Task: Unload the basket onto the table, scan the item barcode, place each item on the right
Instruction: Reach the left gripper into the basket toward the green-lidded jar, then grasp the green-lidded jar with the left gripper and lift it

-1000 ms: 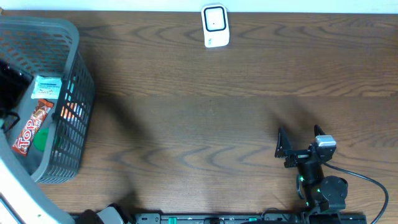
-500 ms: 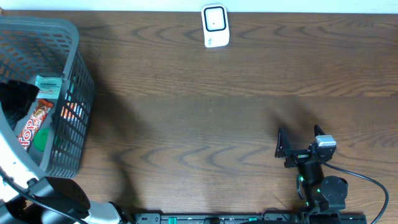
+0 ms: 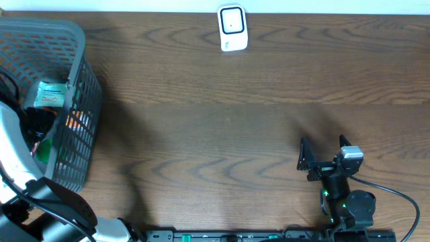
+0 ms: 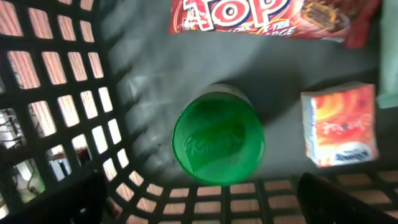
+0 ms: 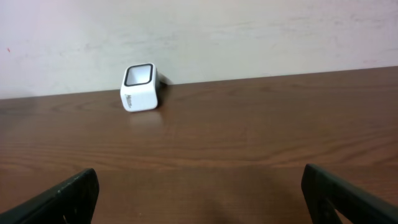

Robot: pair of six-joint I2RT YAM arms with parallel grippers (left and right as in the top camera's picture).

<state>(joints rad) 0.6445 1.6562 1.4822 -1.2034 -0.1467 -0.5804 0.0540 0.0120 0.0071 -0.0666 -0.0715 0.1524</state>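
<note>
Poses L gripper (image 4: 205, 202) inside basket (image 4: 50, 93), spread wide, nothing held, straight above green-lidded tub (image 4: 217, 142), prob. pick target. Parks R gripper (image 3: 324, 149) well away from basket, likewise wide, empty, leaving approach to scanner (image 3: 232, 28) free.

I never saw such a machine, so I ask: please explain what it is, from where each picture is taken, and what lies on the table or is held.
This is a robot with two arms at a table. One picture looks down from above; the other two come from a small camera on each wrist. From above, the left arm reaches into a grey basket, the right arm rests near the front edge, and a white scanner stands at the far edge. The left wrist camera shows a green lid, a Top chocolate bar and a small orange carton in the basket. Both arms' jaws stand open and hold nothing.
</note>
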